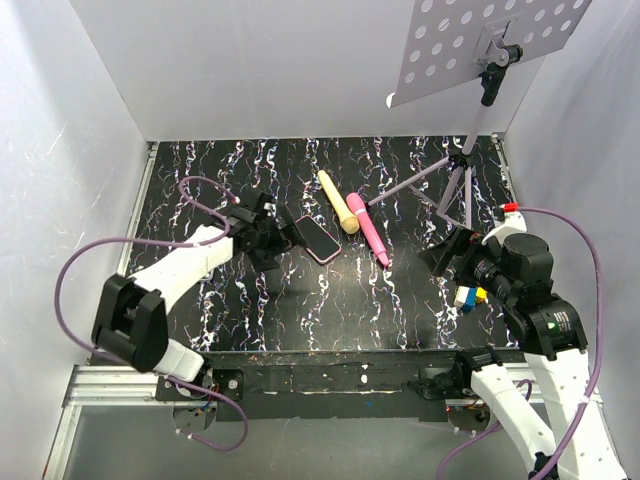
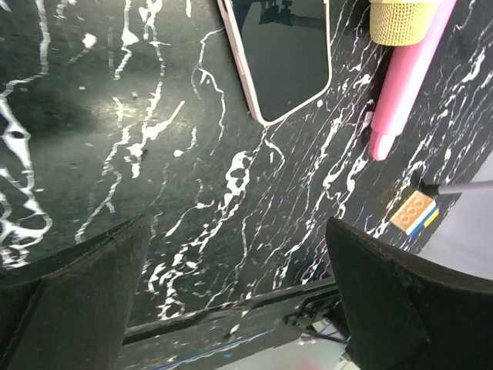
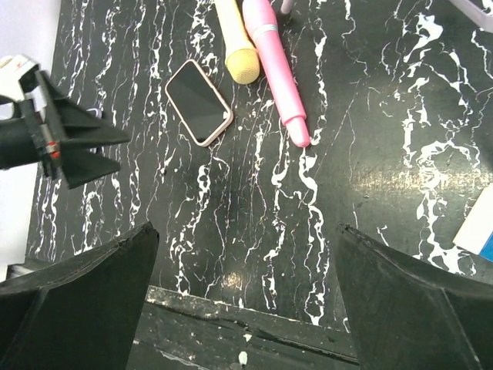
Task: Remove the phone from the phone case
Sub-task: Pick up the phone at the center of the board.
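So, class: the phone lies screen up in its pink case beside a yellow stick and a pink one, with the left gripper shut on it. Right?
No. The left gripper is open and apart from the phone, as the left wrist view shows. The phone does lie screen up in the phone case, beside the yellow stick and the pink stick.

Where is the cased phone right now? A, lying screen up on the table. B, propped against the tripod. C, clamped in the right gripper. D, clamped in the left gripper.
A: the phone lies flat, screen up, inside the phone case on the table, while the left gripper and the right gripper are both open with nothing between their fingers.
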Available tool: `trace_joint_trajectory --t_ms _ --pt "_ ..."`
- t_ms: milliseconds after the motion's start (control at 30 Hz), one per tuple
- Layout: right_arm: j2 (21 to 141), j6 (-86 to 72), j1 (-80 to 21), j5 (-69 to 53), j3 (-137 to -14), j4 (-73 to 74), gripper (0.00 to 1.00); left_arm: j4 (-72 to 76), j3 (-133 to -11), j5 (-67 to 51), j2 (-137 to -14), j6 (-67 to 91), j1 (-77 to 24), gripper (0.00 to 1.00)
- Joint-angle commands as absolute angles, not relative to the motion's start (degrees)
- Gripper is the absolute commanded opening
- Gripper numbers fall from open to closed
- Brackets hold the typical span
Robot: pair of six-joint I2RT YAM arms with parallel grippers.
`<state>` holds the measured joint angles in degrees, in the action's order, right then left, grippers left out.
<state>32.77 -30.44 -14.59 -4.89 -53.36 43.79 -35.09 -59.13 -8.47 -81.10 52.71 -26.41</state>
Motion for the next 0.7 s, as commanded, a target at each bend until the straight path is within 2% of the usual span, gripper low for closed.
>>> trace_joint_trajectory --t_ms 0,300,667 --pt "32.17 -30.94 -14.33 -7.91 -52.47 42.27 1.00 -34.89 -65.12 -2.29 -86.20 62.47 -30.23 0.98" --pt "31.29 -28.57 -14.33 -6.51 -53.52 44.64 1.00 -41.48 -78.65 -0.88 -104.14 73.21 -32.70 0.98" --pt "31.11 -26.81 -14.33 -7.99 -54.67 46.84 1.00 -43.68 -87.36 3.51 -114.95 76.12 -32.70 0.98"
